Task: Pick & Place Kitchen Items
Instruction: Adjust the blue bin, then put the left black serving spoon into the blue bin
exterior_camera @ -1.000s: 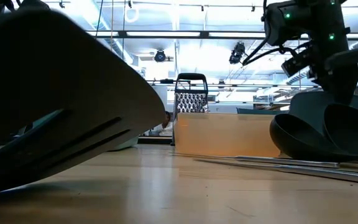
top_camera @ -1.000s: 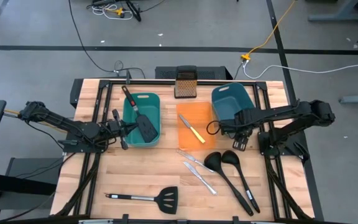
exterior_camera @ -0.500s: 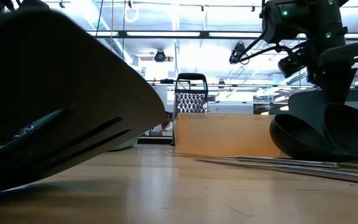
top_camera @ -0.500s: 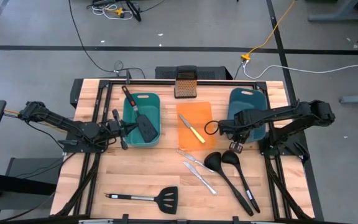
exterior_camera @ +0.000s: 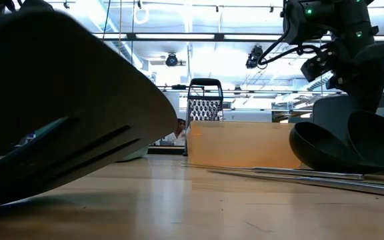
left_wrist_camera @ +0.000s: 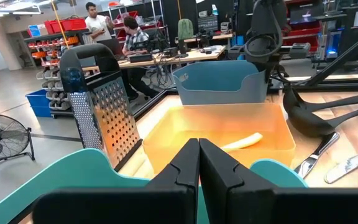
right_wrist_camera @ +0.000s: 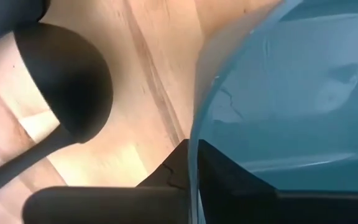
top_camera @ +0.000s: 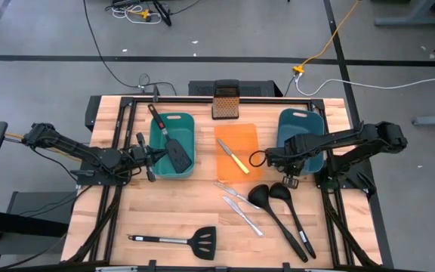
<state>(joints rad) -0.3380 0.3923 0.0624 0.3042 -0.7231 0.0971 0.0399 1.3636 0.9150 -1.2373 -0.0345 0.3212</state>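
My right gripper (top_camera: 288, 178) is shut on the right teal bin (top_camera: 300, 125), just beyond the bowls of two black ladles (top_camera: 278, 215). My left gripper (top_camera: 149, 157) hangs shut over the left wall of the left teal bin (top_camera: 174, 130) and holds nothing. One black spatula (top_camera: 174, 149) lies in that bin, its handle leaning out over the far rim. Another spatula (top_camera: 180, 240) lies flat near the front edge. Two silver knives (top_camera: 239, 205) lie beside the ladles. A yellow-handled knife (top_camera: 237, 162) lies in the orange tray (top_camera: 236, 140). My right gripper pinches the right bin's thin wall at its rim (right_wrist_camera: 192, 124), one finger inside the bin and one outside. The fingers (right_wrist_camera: 166, 171) come from above, pointing down. The bin stands open side up. The arm hides its near part in the high view.
A dark box grater (top_camera: 225, 102) stands at the far edge behind the orange tray. People sit at desks beyond the table in the left wrist view. Bare wood lies between the front spatula and the left bin.
The right teal bin stood nearer the orange tray and looked raised or tipped. It now sits farther toward the table's right edge, open side up. My right gripper has shifted slightly toward the near edge.
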